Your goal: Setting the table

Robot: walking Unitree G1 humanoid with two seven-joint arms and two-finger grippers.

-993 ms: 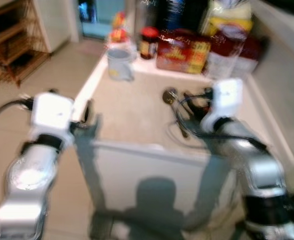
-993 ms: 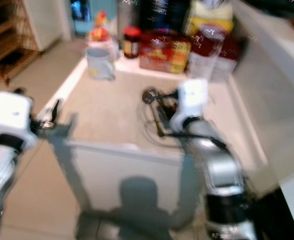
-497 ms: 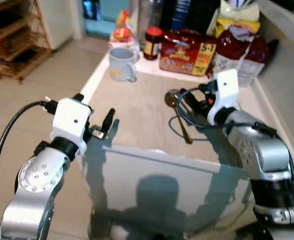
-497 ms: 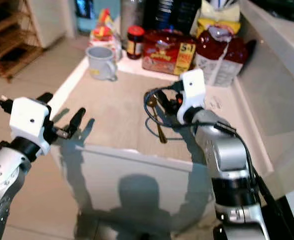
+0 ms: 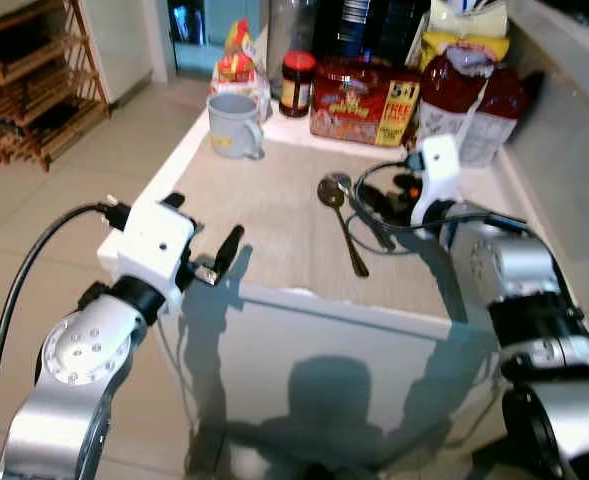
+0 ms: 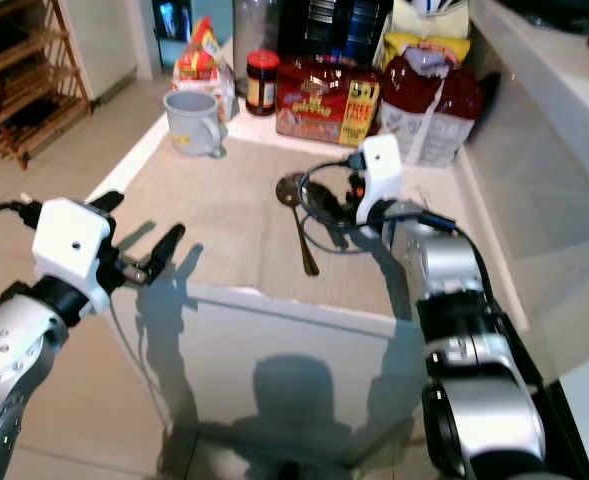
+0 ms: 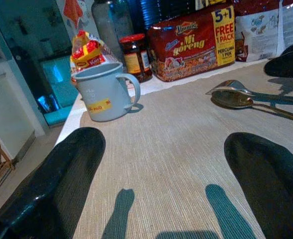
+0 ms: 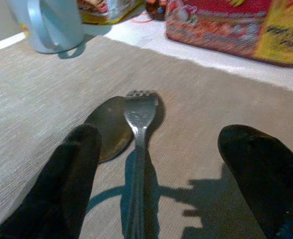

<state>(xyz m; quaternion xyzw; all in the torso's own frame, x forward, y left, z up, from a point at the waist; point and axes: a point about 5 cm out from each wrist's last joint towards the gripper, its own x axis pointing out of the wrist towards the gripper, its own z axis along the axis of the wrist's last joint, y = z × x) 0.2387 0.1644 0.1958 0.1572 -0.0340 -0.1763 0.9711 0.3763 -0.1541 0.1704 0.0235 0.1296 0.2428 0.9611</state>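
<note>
Left eye view: spoon point(image 5: 342, 222) lay on the beige placemat point(image 5: 274, 215), just beside the right gripper point(image 5: 382, 208); left gripper point(image 5: 224, 255) hovered at the mat's near edge, well apart. Left wrist view: fingers point(image 7: 56, 179) spread wide, mug point(image 7: 102, 91) ahead. Right wrist view: fingers point(image 8: 71, 174) wide apart, shiny metal fork point(image 8: 139, 129) overlapping the spoon's bowl between them.

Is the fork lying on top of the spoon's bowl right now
Yes, in the right wrist view the fork rests with its tines across the spoon bowl.
</note>
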